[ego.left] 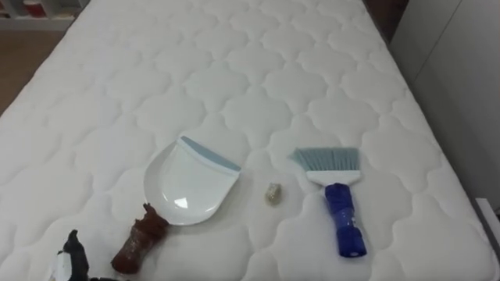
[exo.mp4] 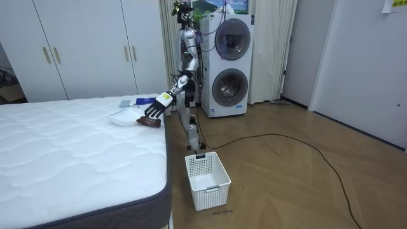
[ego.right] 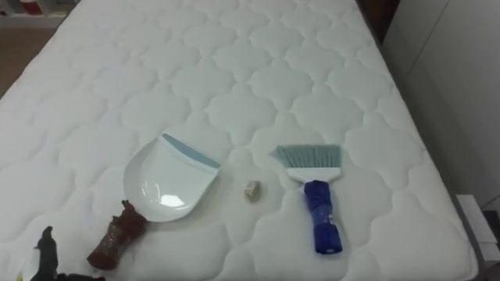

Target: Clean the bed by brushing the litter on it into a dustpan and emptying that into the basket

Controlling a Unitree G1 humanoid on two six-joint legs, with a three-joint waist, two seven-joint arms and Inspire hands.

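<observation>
Bed (ego.left: pixel 258 70): quilted white mattress, soft, gives under pressure.
Small pale scrap (ego.left: pixel 273 193) lies between dustpan (ego.left: pixel 187 181) and brush (ego.left: pixel 337 195), apart from both.
Dustpan: thin white plastic, likely light, stiff, prone to slide on fabric. Best hold is brown handle (ego.left: pixel 139 240), pointing toward robot.
Brush: light, chunky blue grip nearest robot, bristles pointing away; take by grip.
Left hand (ego.left: pixel 72 251) low over near bed edge, just beside dustpan handle, not touching. Fingers loosely extended, nothing held.
</observation>
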